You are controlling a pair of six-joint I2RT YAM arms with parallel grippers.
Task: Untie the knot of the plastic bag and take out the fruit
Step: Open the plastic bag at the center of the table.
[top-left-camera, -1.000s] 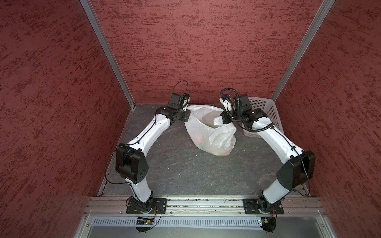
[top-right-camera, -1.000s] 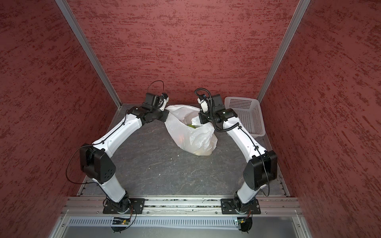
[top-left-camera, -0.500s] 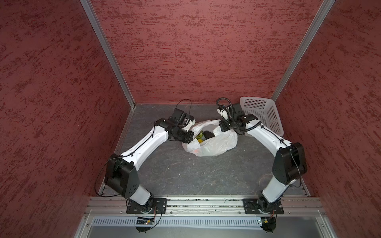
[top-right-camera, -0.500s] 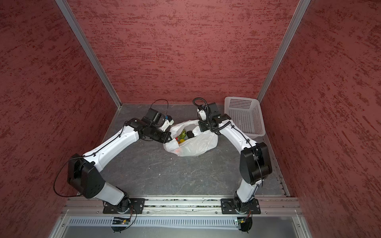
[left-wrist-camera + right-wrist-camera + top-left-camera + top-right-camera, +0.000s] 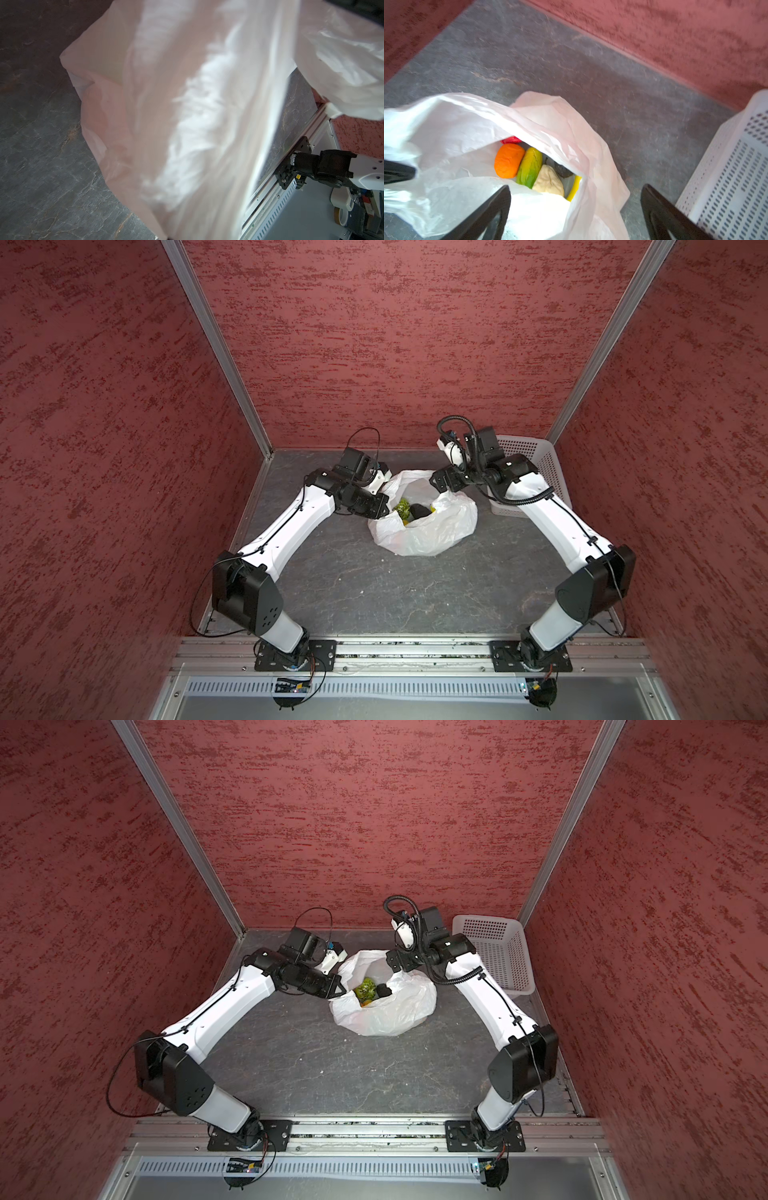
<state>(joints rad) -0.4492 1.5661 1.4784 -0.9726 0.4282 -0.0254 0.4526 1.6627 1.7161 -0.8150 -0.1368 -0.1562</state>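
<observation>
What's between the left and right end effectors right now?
The plastic bag's open mouth, with a bumpy green fruit showing inside. Both top views show it between the left end effector and right end effector.

We see the plastic bag (image 5: 428, 526) as thin, crinkly, translucent white film with a soft sheen. The counter (image 5: 374, 589) looks like matt grey stone with pale veins. We note the basket (image 5: 503, 957) in rigid white perforated plastic, the walls (image 5: 395, 344) in rough red plaster, and the fruit (image 5: 508, 161) matt and doughy
</observation>
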